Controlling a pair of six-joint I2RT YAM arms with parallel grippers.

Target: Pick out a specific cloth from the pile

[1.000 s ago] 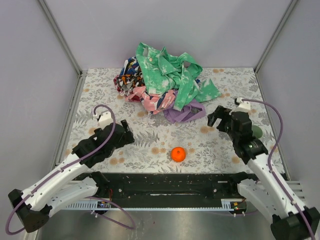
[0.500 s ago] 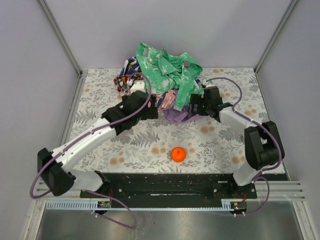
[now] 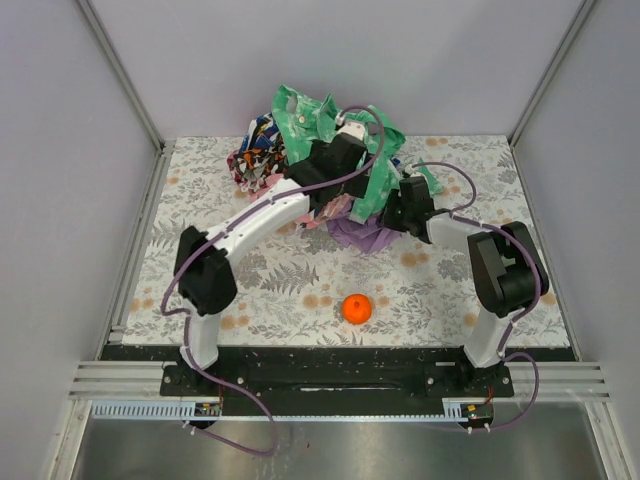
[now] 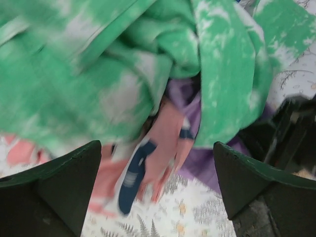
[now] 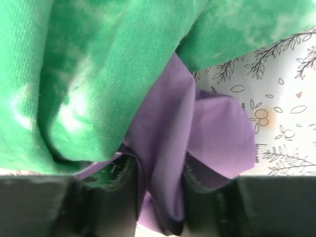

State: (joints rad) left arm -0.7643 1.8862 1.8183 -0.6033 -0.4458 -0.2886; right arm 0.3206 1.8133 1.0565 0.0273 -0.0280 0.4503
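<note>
The pile of mixed fabrics lies at the back of the table, topped by a green-and-white mottled piece. The lavender cloth pokes out from under the pile's near right edge. My right gripper is at that edge; the right wrist view shows it shut on a fold of the lavender cloth, with green fabric draped just above. My left gripper hovers over the pile's near side, open, with pink patterned fabric and lavender cloth below it.
An orange ball sits on the floral tabletop in front of the pile. Dark multicoloured print fabric forms the pile's left side. Grey walls close in the table on both sides and at the back. My right gripper shows as a dark shape in the left wrist view.
Both arms swung from the near table in to the pile. My right gripper went from wide open to shut on the lavender cloth's fold. My left gripper rose over the pile.
</note>
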